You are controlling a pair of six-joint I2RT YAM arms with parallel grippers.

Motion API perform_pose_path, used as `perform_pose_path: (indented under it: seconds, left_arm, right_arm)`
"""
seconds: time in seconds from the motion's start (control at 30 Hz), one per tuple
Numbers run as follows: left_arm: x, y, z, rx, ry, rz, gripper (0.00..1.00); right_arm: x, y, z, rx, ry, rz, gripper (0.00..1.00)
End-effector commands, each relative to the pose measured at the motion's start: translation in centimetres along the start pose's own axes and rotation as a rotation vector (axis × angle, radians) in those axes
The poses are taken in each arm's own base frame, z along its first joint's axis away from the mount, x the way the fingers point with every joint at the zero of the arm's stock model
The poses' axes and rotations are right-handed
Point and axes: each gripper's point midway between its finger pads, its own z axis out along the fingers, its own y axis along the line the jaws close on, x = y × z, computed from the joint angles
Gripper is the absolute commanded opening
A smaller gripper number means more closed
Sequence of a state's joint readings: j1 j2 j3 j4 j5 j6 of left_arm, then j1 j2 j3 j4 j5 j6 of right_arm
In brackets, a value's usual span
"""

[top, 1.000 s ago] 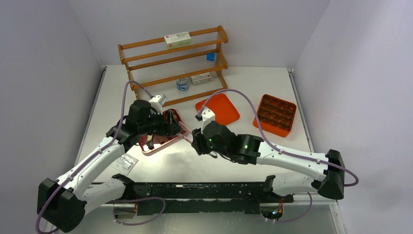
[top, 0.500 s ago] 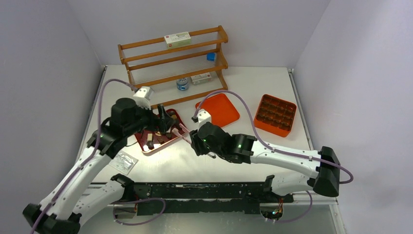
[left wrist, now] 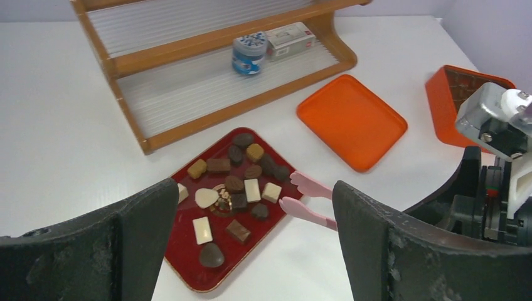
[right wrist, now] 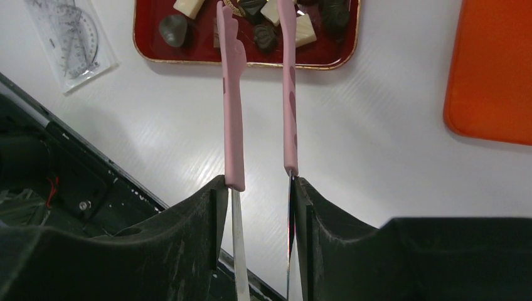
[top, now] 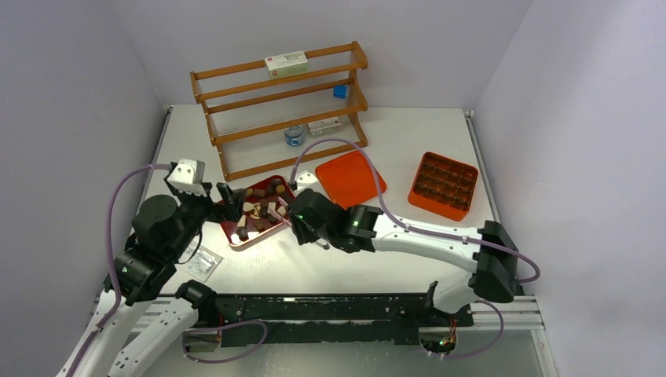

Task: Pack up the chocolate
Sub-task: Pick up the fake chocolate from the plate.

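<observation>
**Left arm backed off; nothing packed**

Above: swings left gripper [top: 228, 201] off dark red tray [top: 259, 232], jaws wide, empty; parks right gripper [top: 297, 222] beside it; leaves one orange box [top: 444, 210] seemingly unfilled.
Left wrist: counts roughly eighteen chocolate [left wrist: 233, 184] pieces, all on tray, plus one orange lid [left wrist: 351, 122].
Right wrist: clamps pink tongs [right wrist: 233, 113], tips over tray's edge.

Bright light is shining down from above. The white table [top: 393, 149] is glaring a little beside the tray [top: 235, 241]. The near fingers [left wrist: 88, 251] are looking dark and blurry.
</observation>
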State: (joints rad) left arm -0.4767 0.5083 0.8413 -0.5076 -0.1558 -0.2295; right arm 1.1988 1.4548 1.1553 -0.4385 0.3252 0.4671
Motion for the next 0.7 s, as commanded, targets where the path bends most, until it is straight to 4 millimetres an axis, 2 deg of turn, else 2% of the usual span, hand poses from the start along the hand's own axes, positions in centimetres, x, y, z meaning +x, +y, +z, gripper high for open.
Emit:
perform_pose_path:
  seconds: [0.0,0.2,0.4,0.67]
  left_arm:
    - [-0.5,2.2,-0.7,-0.103,-0.048,0.030,0.97]
    - [-0.7,2.8,-1.1,-0.134,-0.062,0.030,0.97]
    - [-0.6,2.6,-1.1,-0.121,-0.063,0.031,0.97]
    - [-0.4,2.4,-1.0,-0.111,-0.055,0.036,0.97]
  right_arm:
    - [-0.6,0.3,1.1,0.040,0.032,0.032,0.45]
    - [-0.5,-0.2,3.0,0.088,0.093,0.067,0.45]
    - [-0.4,-0.6,4.4,0.073,0.124,0.094,0.43]
    - [0.1,-1.1,5.5,0.066,0.138,0.114,0.43]
